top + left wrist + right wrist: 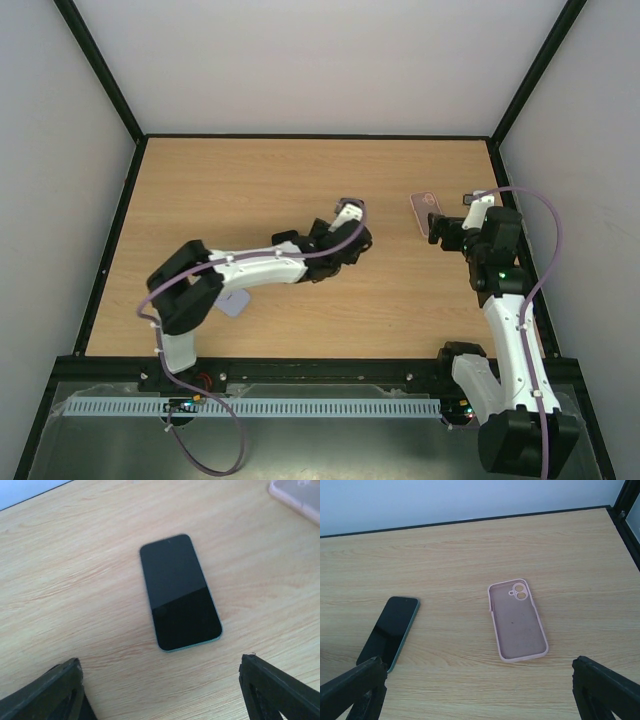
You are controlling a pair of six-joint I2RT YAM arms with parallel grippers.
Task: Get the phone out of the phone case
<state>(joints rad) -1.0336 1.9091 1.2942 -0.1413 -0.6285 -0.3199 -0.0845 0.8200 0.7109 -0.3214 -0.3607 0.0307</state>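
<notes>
The phone (180, 592) lies face up on the wooden table, dark screen and green edge, just ahead of my left gripper (160, 680), which is open and empty. The phone also shows in the right wrist view (390, 630). The empty pink phone case (517, 621) lies open side up to the right of the phone and apart from it. My right gripper (479, 680) is open and empty, just short of the case. In the top view the case (424, 210) lies beside the right gripper (440, 232). The left gripper (352, 238) hides the phone there.
The wooden table (250, 180) is bounded by a black frame (320, 135) and white walls. The right edge frame (625, 520) runs close to the case. A small pale object (232, 303) lies under the left arm.
</notes>
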